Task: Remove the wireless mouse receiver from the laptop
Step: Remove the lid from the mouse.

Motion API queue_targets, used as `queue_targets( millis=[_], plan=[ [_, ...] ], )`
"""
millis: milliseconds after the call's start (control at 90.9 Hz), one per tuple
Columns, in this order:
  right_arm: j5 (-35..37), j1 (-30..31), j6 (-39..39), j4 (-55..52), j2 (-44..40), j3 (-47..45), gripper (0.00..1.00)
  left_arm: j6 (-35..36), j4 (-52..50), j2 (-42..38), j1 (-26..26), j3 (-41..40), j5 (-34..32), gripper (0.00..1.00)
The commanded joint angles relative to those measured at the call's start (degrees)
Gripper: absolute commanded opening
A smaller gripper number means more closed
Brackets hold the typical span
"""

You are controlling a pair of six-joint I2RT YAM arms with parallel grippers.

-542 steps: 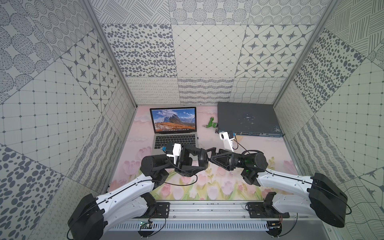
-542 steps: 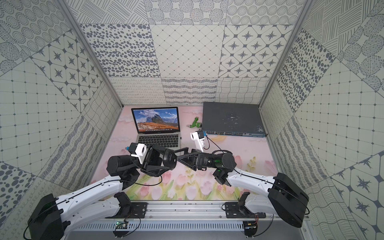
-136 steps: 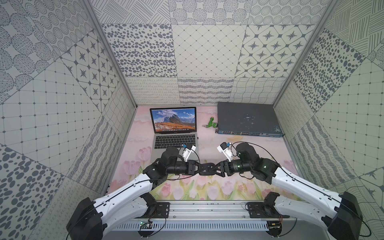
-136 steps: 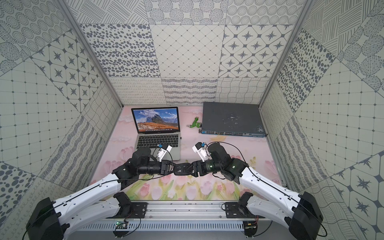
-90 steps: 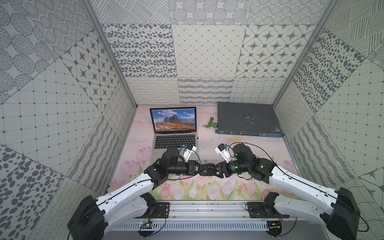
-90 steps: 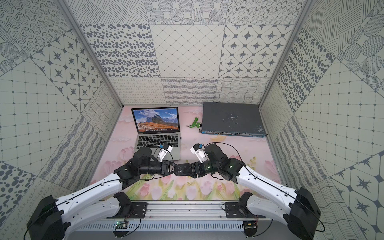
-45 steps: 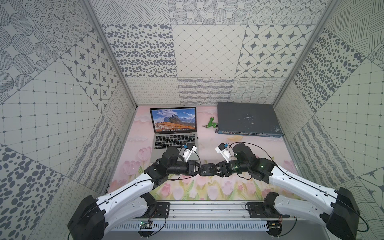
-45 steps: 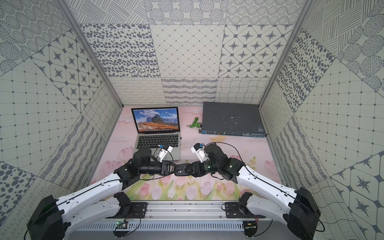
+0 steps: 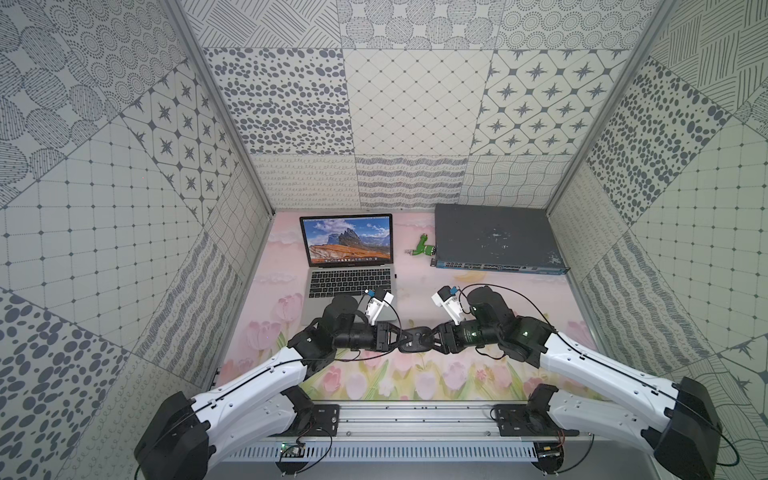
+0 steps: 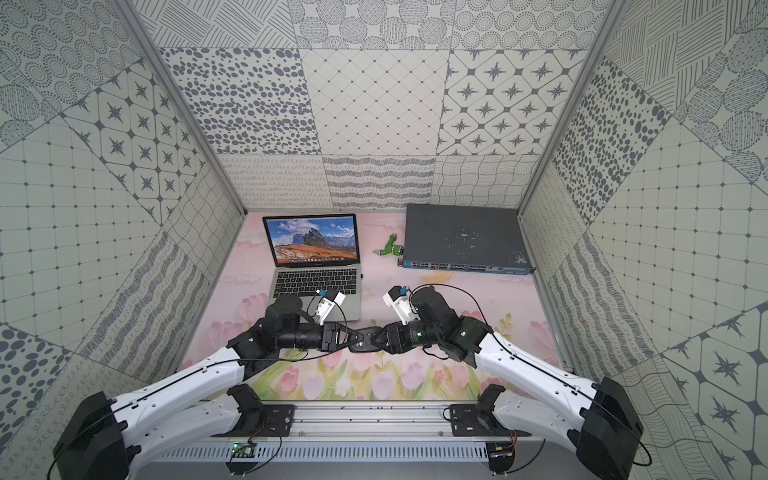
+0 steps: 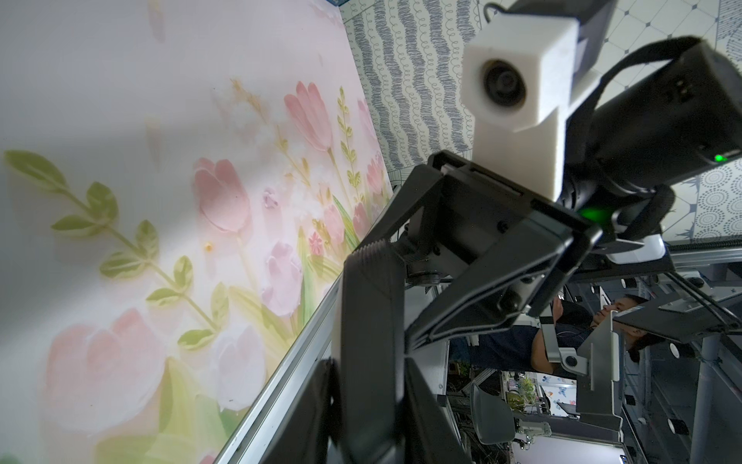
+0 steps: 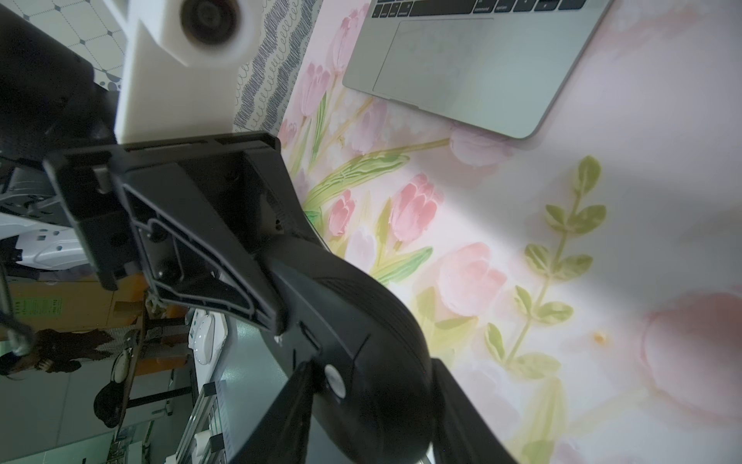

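Wireless mouse receiver (image 9: 395,275) on right edge of laptop (image 9: 351,286), well apart from left gripper (image 9: 404,338) and right gripper (image 9: 429,338), both pinching black mouse (image 9: 416,340) in front of laptop

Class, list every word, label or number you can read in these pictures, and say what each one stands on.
"command": on a key of the laptop, in the right wrist view.
Other key labels: blurred.
Print under the laptop screen: too small to read.
Port labels on the network switch: too small to read.

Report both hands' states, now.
Left hand: closed on one end of the black oval mouse.
Right hand: closed on the same mouse's other end.
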Motion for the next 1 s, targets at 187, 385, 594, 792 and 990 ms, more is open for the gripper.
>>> queue_targets(
  millis=[187, 385, 594, 792, 990],
  plan=[
    [0.32, -0.60, -1.75, 2.96, -1.21, -1.79, 0.35, -1.28, 4.08, -1.05, 0.60, 0.07, 0.71, 0.10],
    [-0.99, -1.29, -1.36, 3.07, -1.40, -1.69, 0.44, -1.35, 4.18, -1.04, 0.79, -0.12, 0.59, 0.10],
    [-2.61, -1.37, -1.06, 3.05, -1.27, -1.08, 0.58, -1.78, 5.13, -0.38, 0.87, -0.74, 0.01, 0.10],
    [-4.01, -3.14, -0.29, 3.10, -1.63, -2.24, 0.55, -2.20, 5.34, -0.44, 1.94, -1.68, -0.08, 0.09],
    [-4.42, -3.86, 0.33, 3.25, -1.08, -2.97, 0.47, -2.66, 5.84, -0.60, 2.44, -2.22, 0.40, 0.09]
  ],
)
